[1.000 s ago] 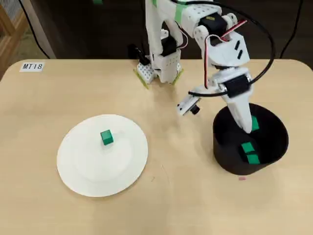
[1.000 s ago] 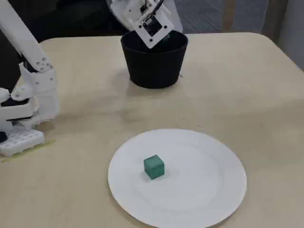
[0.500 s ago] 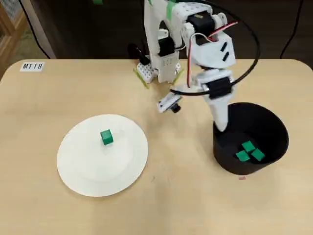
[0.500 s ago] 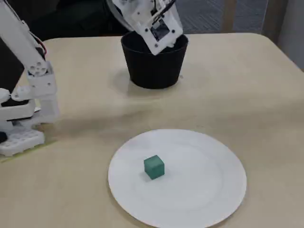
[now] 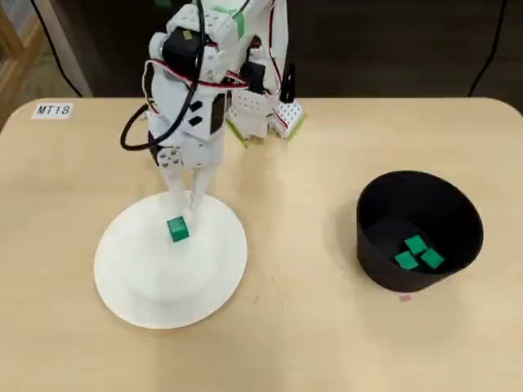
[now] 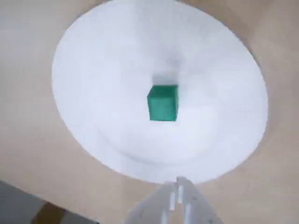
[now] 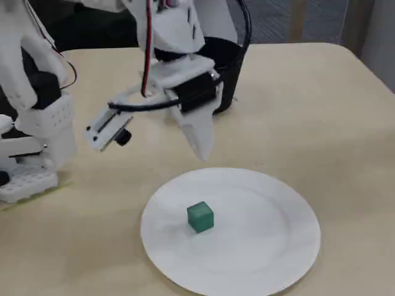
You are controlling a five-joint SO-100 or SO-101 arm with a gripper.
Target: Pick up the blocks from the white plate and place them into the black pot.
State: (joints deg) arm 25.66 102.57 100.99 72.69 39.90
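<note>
Broadly, the tan table [image 5: 310,343] is carrying everything, and a small white label [image 5: 54,110] near its far left corner in the overhead view is reading "MT18". One white arm [image 5: 196,73] is leaning out from its base at the table's far edge and is hanging over the white plate [image 5: 139,286], which is lying flat on the left half of the table in the overhead view. One black pot [image 5: 419,230] is standing upright, well apart from the plate, on the right side in that view. The hand [image 7: 200,148] is pointing down over the plate's rim, its two fingers pressed together with nothing between them; in the wrist view the joined tips [image 6: 180,191] are showing at the bottom edge. Four green blocks are counting out as follows: one block on the plate [image 5: 177,229] is sitting near the plate's middle, just beside the hand and not touching it, and three blocks in the pot [image 5: 417,252] are lying close together on its floor. Being cubes, they are showing no long axis.
</note>
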